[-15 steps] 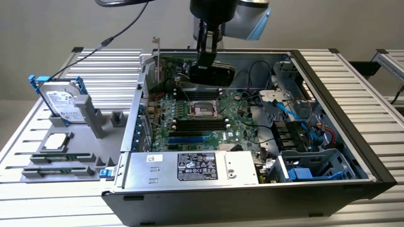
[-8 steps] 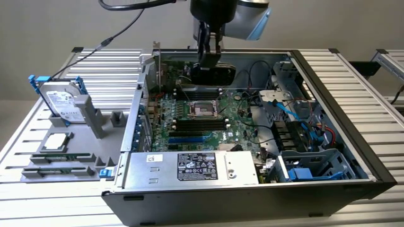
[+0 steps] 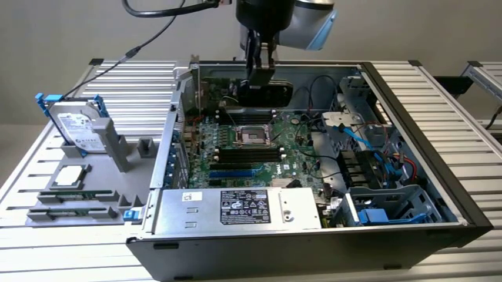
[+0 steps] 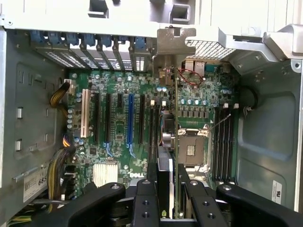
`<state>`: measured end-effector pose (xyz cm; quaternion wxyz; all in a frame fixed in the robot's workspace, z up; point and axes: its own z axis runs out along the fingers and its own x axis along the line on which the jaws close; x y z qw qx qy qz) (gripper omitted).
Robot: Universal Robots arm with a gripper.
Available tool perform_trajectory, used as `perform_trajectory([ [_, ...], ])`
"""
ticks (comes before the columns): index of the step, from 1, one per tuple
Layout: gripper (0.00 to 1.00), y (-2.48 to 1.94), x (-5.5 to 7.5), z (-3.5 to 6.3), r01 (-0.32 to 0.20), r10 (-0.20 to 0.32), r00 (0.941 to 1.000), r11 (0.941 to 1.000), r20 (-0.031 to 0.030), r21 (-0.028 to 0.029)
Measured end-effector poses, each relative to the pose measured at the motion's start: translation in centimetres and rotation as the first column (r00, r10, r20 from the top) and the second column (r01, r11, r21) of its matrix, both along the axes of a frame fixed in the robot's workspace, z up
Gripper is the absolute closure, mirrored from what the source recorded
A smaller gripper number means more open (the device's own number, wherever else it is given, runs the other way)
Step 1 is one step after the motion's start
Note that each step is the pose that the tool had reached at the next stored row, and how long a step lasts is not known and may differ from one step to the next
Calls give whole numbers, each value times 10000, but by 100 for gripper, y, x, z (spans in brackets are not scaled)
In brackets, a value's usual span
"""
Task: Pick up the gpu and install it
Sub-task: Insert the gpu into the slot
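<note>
Slatted table (image 3: 443, 111) carries the open computer case (image 3: 314, 255). My tool (image 3: 260, 70) pinches the gpu (image 3: 265, 94) by its upper edge, hanging it above the motherboard (image 3: 292, 144), near the case's rear wall. If the card comes down skewed, its bracket (image 4: 175, 42) could snag that wall and its contacts could bend.

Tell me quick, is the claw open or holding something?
Claw: closed on the gpu, holding it on edge over the motherboard.
</note>
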<state>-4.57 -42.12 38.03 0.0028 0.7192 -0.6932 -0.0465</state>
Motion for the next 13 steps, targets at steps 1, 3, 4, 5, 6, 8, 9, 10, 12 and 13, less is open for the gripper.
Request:
perform_trajectory([
  [1, 73, 0, -4, -10, 0, 0, 10000, 10000, 5, -12],
  [3, 73, 0, -15, -32, 0, 0, 10000, 10000, 12, -40],
  [4, 73, 0, -20, -45, -3, 4, 10000, 10000, 15, -54],
  [5, 73, 0, -26, -57, -6, 6, 10000, 10000, 16, -66],
  [6, 73, 0, -32, -71, -9, 9, 10000, 10000, 18, -77],
  [8, 73, 0, -43, -99, -18, 18, 10000, 10000, 21, -98],
  [9, 73, 0, -50, -114, -21, 21, 10000, 9999, 21, -109],
  [10, 73, 0, -56, -130, -23, 23, 10000, 9999, 22, -119],
  [12, 73, 0, -67, -162, -28, 28, 10000, 9999, 22, -141],
  [13, 73, 0, -75, -197, -32, 32, 10000, 9999, 22, -160],
])
